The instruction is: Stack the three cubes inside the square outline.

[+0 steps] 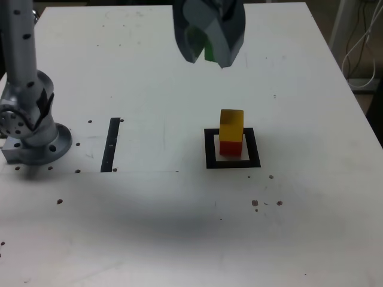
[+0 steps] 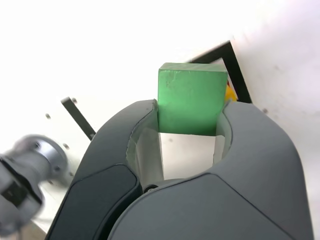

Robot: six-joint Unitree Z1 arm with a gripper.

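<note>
Pincer [image 2: 190, 131] clenched on green cube [image 2: 191, 100]'s flat sides; block likely light, rigid, smooth-faced; yellow-on-red stack [image 1: 231, 133] below pincer, awaiting.

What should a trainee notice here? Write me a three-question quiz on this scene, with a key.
1. True or false: the yellow cube sits on top of the red cube.
2. Which cube does the gripper hold? A red, B yellow, C green.
3. Fill in: the two-cube stack stands inside the ____.

Key
1. True.
2. C: the green cube is clamped between the jaws, raised above the white table.
3. The square outline, black-bordered, on the exterior view's right of the narrow black strip.
</note>
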